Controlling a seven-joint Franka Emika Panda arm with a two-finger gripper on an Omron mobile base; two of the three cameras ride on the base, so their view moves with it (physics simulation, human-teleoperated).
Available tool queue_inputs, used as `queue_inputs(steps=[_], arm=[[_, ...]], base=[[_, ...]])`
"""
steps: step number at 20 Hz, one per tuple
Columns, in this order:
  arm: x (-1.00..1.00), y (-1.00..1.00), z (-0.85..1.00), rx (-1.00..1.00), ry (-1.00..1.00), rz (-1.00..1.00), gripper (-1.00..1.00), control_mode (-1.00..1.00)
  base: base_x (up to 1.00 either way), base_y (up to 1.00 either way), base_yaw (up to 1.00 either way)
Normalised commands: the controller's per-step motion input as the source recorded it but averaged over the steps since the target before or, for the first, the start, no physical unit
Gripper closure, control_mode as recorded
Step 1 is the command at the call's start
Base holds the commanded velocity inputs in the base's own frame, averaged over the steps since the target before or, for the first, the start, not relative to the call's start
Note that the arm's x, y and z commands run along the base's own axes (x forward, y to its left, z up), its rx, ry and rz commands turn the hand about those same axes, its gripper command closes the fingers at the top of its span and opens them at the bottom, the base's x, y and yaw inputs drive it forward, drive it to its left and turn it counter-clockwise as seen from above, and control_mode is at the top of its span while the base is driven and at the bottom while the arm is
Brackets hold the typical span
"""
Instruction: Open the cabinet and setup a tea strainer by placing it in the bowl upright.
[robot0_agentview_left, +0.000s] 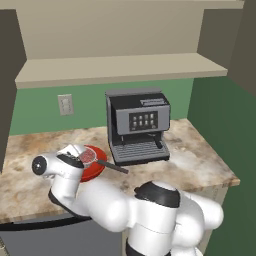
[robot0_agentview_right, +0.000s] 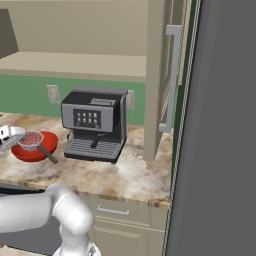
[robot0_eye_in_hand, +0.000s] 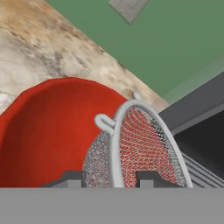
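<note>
One red bowl (robot0_agentview_left: 92, 170), one tea strainer (robot0_agentview_left: 88, 157) and one coffee machine (robot0_agentview_left: 137, 125) are on the worktop (robot0_agentview_left: 200, 160). Two wall outlets (robot0_agentview_right: 53, 93) show on the green wall, and two open cabinet doors (robot0_agentview_right: 167, 75).

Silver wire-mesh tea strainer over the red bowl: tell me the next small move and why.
Probably keep hold of the strainer and level it over the bowl. The gripper's fingertips flank the silver wire-mesh tea strainer, which is held tilted at the glossy red round bowl, so levelling it first should leave it upright there.

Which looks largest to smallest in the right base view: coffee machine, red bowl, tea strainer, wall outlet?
1. Coffee machine, clearly the largest.
2. Red bowl.
3. Tea strainer, counting its mesh basket and dark handle together.
4. Wall outlet. It sits farther back on the wall, and looks close to the strainer's basket alone, so ranks 3 and 4 are unsure.
</note>
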Motion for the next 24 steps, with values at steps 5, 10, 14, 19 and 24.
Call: queue_inputs(steps=[5, 10, 14, 19, 24], arm=[[0.31, 0.00, -0.22, 0.00, 0.00, 0.00, 1.00, -1.00], [0.34, 0.00, -0.22, 0.00, 0.00, 0.00, 1.00, -1.00], [0.37, 0.00, -0.23, 0.00, 0.02, 0.00, 1.00, -1.00], [0.37, 0.00, -0.20, 0.00, 0.02, 0.00, 1.00, -1.00], [0.19, 0.00, -0.15, 0.00, 0.00, 0.00, 1.00, -1.00]], base=[[0.00, 0.00, 0.00], [0.00, 0.00, 0.00], [0.00, 0.00, 0.00], [0.00, 0.00, 0.00], [0.00, 0.00, 0.00]])
